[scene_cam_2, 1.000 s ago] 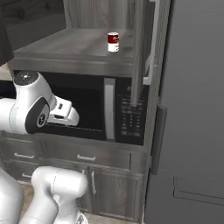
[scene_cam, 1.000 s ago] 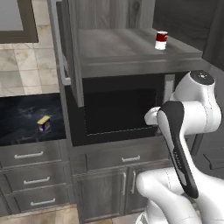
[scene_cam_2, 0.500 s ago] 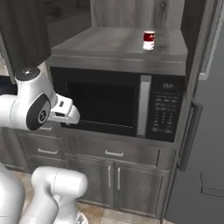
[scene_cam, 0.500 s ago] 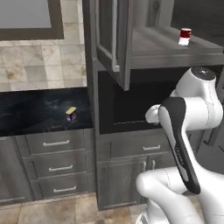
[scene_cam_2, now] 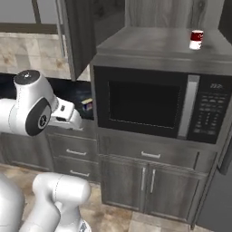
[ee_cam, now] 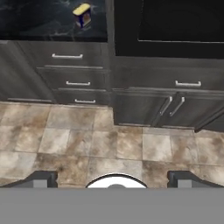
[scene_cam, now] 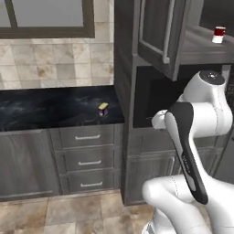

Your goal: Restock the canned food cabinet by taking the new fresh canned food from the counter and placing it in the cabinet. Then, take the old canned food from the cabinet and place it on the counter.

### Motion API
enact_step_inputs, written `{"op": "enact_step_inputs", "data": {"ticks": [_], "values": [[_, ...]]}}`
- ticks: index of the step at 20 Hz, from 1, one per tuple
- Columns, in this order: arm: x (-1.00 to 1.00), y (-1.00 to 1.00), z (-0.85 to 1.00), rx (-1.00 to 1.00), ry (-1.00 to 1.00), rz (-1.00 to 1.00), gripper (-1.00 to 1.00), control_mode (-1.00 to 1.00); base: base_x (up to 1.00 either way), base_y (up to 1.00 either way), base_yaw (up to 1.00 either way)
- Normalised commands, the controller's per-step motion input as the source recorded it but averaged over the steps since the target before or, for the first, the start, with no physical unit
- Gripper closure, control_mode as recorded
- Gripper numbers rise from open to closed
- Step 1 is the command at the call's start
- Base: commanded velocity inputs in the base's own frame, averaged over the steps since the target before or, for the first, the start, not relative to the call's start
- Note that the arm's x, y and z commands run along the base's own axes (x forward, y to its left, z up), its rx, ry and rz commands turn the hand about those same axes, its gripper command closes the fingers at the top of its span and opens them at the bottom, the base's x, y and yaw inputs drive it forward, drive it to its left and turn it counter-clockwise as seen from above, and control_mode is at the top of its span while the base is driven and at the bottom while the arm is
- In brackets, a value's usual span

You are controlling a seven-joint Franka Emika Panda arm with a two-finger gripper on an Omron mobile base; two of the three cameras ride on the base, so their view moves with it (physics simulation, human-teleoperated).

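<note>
Left base view puts the new fresh canned food (scene_cam: 103, 108) on the counter (scene_cam: 45, 109) and the old canned food (scene_cam: 219, 34) inside the open cabinet (scene_cam: 157, 32), so neither swap has begun; the gripper (ee_cam: 112, 179) is spread wide, empty; since 0.5 s ago the base has driven left

We are looking at a rendered home kitchen. A black microwave (scene_cam_2: 154, 106) is sitting built into grey wood-grain cabinetry, with drawers (scene_cam: 87, 160) running under a glossy black marble tabletop (scene_cam: 50, 107). Beige stone tiles are lining the wall (scene_cam: 55, 64) below a window (scene_cam: 45, 18), and tan tiles are covering the floor (ee_cam: 109, 148). Two small food cans are standing about.
</note>
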Motion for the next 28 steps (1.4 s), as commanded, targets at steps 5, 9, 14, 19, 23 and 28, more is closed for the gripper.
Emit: {"op": "enact_step_inputs", "data": {"ticks": [5, 9, 14, 19, 23, 28], "values": [[0.00, 0.00, 0.00, 0.00, 0.00, 0.00, -1.00, 1.00, 0.34, 0.69, 0.00], [0.00, 0.00, 0.00, 0.00, 0.00, 0.00, -1.00, 1.00, 0.46, 0.57, 0.00], [0.00, 0.00, 0.00, 0.00, 0.00, 0.00, -1.00, 1.00, 0.73, 0.29, 0.00], [0.00, 0.00, 0.00, 0.00, 0.00, 0.00, -1.00, 1.00, 0.76, 0.18, -0.01], [0.00, 0.00, 0.00, 0.00, 0.00, 0.00, -1.00, 1.00, 0.66, 0.33, 0.00], [0.00, 0.00, 0.00, 0.00, 0.00, 0.00, -1.00, 1.00, 0.36, 0.41, -0.06]]}}
